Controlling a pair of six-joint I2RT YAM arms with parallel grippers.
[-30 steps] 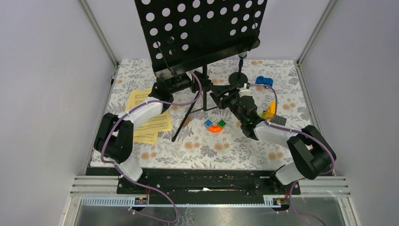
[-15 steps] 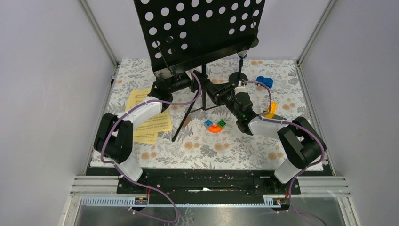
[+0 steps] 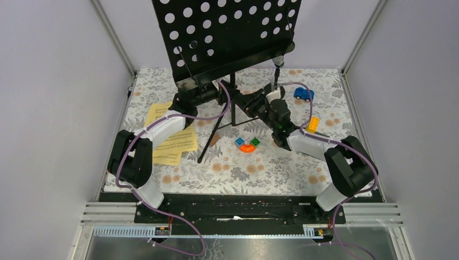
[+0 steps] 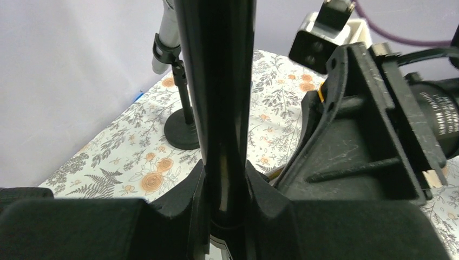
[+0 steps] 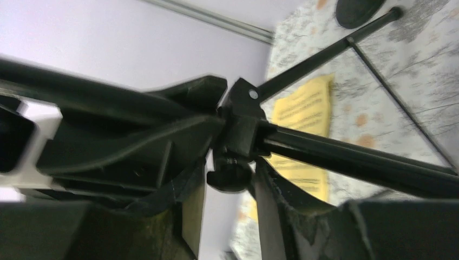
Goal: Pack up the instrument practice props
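Observation:
The black perforated music rack (image 3: 227, 32) stands at the back centre on its tripod legs (image 3: 208, 143). My left gripper (image 3: 223, 96) is shut on the rack's pole (image 4: 222, 97), which fills the gap between my fingers in the left wrist view. My right gripper (image 3: 246, 103) is shut at the tripod hub (image 5: 243, 127), its fingers on either side of a small black knob (image 5: 230, 176). Yellow sheet-music pages (image 3: 170, 138) lie flat at the left. A silver microphone (image 4: 168, 38) sits in a black round-based holder (image 4: 181, 132) behind the rack. The black microphone is out of view.
A small blue toy car (image 3: 303, 94) sits at the back right. An orange curved block (image 3: 247, 146) lies in front of the tripod, and a yellow brick (image 3: 313, 124) is beside my right arm. Walls close in on both sides.
My right gripper has moved left and further back a little, at the rack's tripod hub. The left gripper stays shut on the pole. The rack has shifted slightly.

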